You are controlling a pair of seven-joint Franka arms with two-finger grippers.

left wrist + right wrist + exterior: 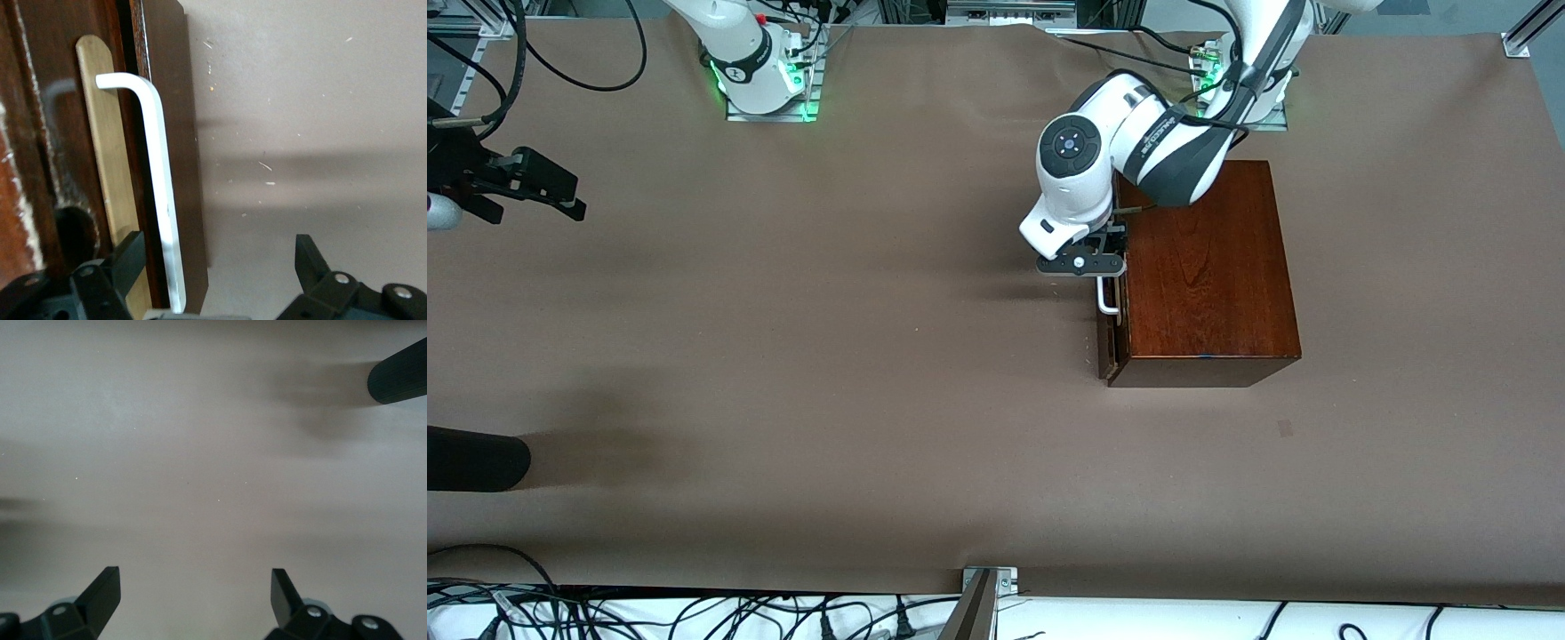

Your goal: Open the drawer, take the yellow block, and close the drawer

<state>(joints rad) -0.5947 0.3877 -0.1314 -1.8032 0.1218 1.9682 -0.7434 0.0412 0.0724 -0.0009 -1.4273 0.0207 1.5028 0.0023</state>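
Front view: left gripper [1082,264] is hovering at the drawer [1110,342] front, handle [1107,298] just beneath; the drawer is sitting nearly shut.
Left wrist view: its fingers [130,257] are spreading wide, straddling the white bar without gripping.
Right wrist view: right gripper [193,590] is waiting, spread wide over bare table [213,453].
Progress: opening barely begun; the yellow block is not showing, everything remaining.

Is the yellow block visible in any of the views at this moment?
No, the drawer of the mahogany box is barely open, and only its white handle shows between the open left gripper fingers.
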